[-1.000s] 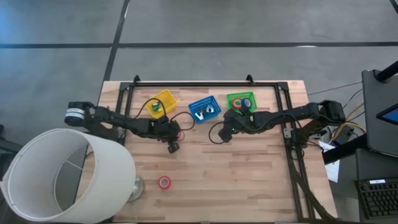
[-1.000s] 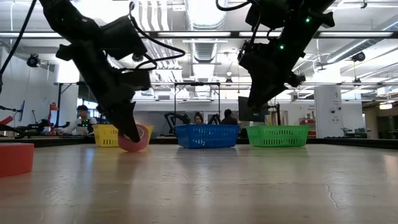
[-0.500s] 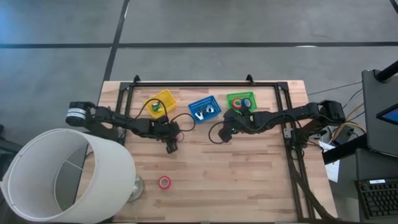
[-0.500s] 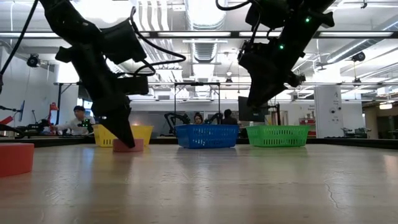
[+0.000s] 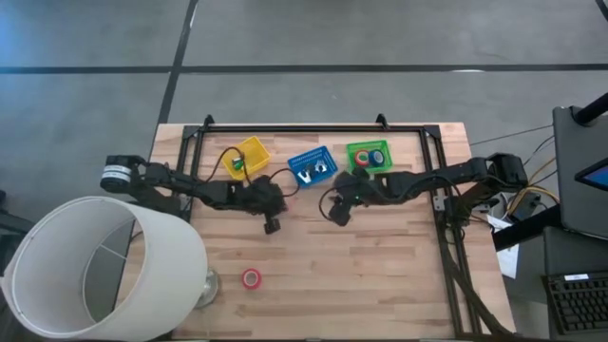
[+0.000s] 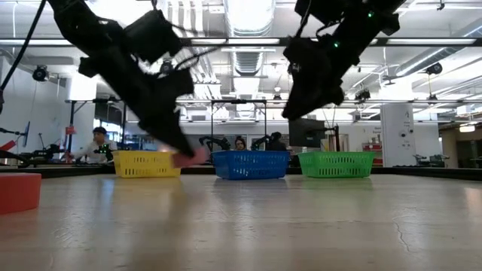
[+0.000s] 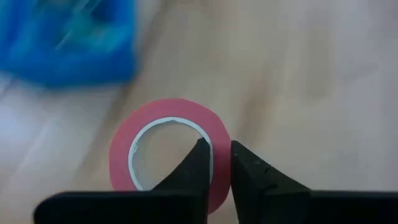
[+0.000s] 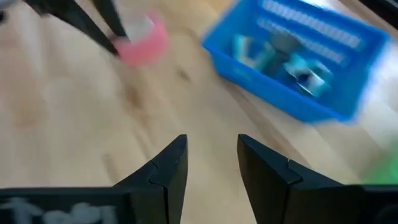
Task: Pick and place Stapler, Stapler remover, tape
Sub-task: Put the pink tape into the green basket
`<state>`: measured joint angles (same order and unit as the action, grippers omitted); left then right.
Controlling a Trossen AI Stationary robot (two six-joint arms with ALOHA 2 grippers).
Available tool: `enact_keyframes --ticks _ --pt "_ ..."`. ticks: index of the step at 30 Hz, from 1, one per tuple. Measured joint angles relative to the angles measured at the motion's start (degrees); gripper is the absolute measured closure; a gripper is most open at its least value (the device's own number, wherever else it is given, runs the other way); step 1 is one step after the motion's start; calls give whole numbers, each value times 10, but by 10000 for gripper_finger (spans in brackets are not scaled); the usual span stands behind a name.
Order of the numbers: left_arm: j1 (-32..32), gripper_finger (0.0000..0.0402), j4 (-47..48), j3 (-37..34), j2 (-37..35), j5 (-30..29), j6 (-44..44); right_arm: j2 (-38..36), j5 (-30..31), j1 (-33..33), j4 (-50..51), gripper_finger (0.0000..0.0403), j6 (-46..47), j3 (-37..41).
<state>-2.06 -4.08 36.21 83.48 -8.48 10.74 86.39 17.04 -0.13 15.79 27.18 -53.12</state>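
Left claw [image 7: 214, 163] is pinched shut on the wall of a pink tape roll [image 7: 168, 149], one finger inside the hollow, one outside, so the roll hangs from its rim, probably for carrying toward the baskets. In the high view this claw [image 5: 271, 224] sits centre-left, just below the blue basket [image 5: 313, 163]. Right claw [image 8: 211, 163] is open and empty, hovering near frame centre in the high view [image 5: 338, 213], below the green basket [image 5: 367, 155] that already holds tape. Another pink tape roll [image 5: 251, 278] lies alone on the table [image 5: 380, 275], lower left, near the white lampshade-like cylinder [image 5: 95, 266]. The yellow basket [image 5: 246, 157] is upper left. Open table fills the lower half; baskets crowd the upper edge, and the two claws are near each other.
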Motion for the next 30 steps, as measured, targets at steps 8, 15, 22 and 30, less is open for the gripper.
enact_keyframes --ticks 8,15,22,30 --pt "7 359 -197 1 -1 148 -111 0 -110 18 -134 266 -49 0" --pt "37 355 -264 1 -1 -11 -241 0 -111 22 -170 259 -8 1" --pt "60 356 -274 1 -1 -141 -313 0 -26 21 -185 258 25 1" --pt "61 355 -344 1 -1 -142 -310 0 11 21 -220 252 45 2"
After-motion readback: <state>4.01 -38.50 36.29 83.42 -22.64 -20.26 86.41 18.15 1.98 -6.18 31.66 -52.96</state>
